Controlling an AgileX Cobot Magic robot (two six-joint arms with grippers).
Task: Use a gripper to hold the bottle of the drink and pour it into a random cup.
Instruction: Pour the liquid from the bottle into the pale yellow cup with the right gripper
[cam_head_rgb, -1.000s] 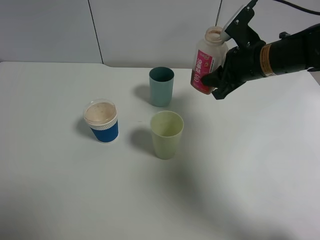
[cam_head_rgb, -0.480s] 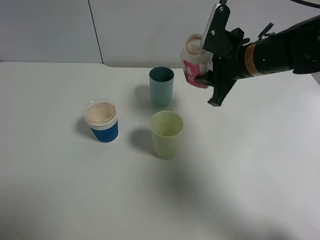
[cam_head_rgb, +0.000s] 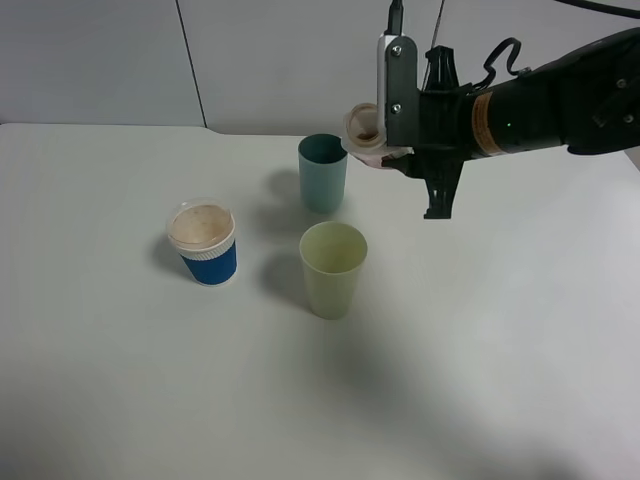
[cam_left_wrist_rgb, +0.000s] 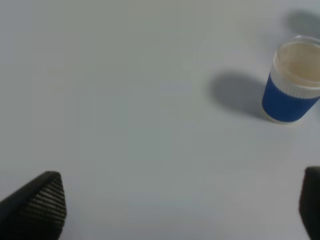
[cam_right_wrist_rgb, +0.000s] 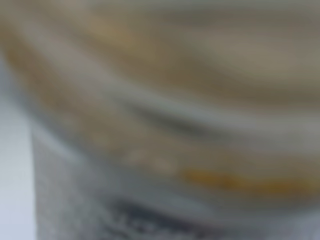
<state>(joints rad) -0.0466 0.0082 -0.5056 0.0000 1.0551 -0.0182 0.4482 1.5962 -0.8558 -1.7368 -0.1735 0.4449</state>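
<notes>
White tabletop (cam_head_rgb: 120, 380): plain matt surface with three cups standing on it.
Left gripper (cam_left_wrist_rgb: 175, 212): seen in the left wrist view only. Its black ribbed fingertips (cam_left_wrist_rgb: 37, 207) sit at either side of that view. The jaws are spread wide and hold nothing, above bare table near the blue cup.
Blue paper cup with white rim (cam_head_rgb: 203, 245): upright, leftmost of the three. A pale brownish surface shows inside the rim.
Teal plastic tumbler (cam_head_rgb: 323, 173): upright, rearmost. Interior dark; contents cannot be told.
Pale yellow-green plastic tumbler (cam_head_rgb: 333, 270): upright and tapered, just in front of the teal tumbler and apart from it, right of the blue paper cup. Contents cannot be told.
Small clear plastic bottle with pink-red label (cam_head_rgb: 364, 128): off the table, tipped close to level, capless mouth turned leftward. In the high view the mouth appears just right of the teal tumbler's rim and slightly above it. Whether it lies directly over any cup cannot be told. Its body is largely hidden by the wrist.
Brown-orange drink (cam_right_wrist_rgb: 225, 179): a blurred band of colour inside the bottle, which fills the right wrist view.
Right gripper (cam_head_rgb: 405, 160): black two-finger claw, clamped on the bottle's body.
White camera housing (cam_head_rgb: 390, 85): mounted on the wrist, covering the bottle's shoulder.
Right arm (cam_head_rgb: 540, 105): thick and black with an orange band, reaching in from the right edge, cables looped above.
</notes>
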